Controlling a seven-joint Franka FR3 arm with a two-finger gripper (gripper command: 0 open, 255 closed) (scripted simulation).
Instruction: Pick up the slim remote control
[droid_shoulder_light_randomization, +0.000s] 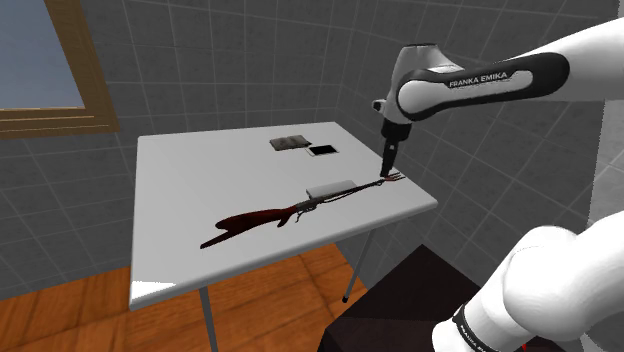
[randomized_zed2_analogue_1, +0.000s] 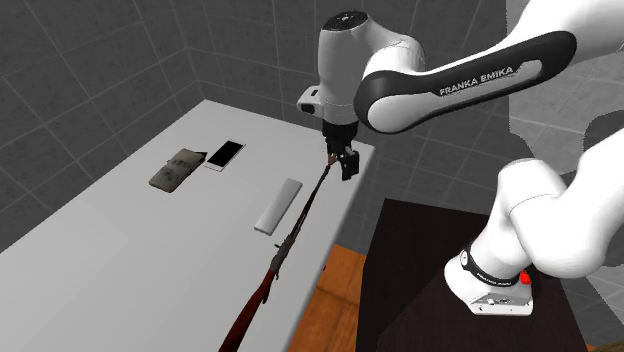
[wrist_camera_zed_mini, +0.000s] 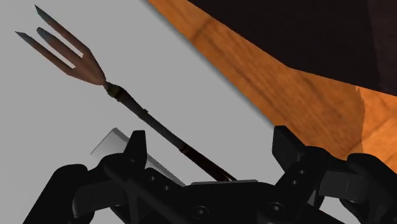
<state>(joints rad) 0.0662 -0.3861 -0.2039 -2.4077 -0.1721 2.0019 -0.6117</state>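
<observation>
Slim grey remote (droid_shoulder_light_randomization: 333, 188) flat on white table (droid_shoulder_light_randomization: 200, 180), just beside long dark red trident (droid_shoulder_light_randomization: 260, 215), black gripper (droid_shoulder_light_randomization: 390, 165) fingers spread above its tined end near table edge, phone (droid_shoulder_light_randomization: 323, 151) and dark wallet (droid_shoulder_light_randomization: 290, 142) farther back.

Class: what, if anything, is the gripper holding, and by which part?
Nothing is held. The gripper is open, its fingers standing apart above the long fork without clasping it; the slim grey remote lies beside the fork.
</observation>
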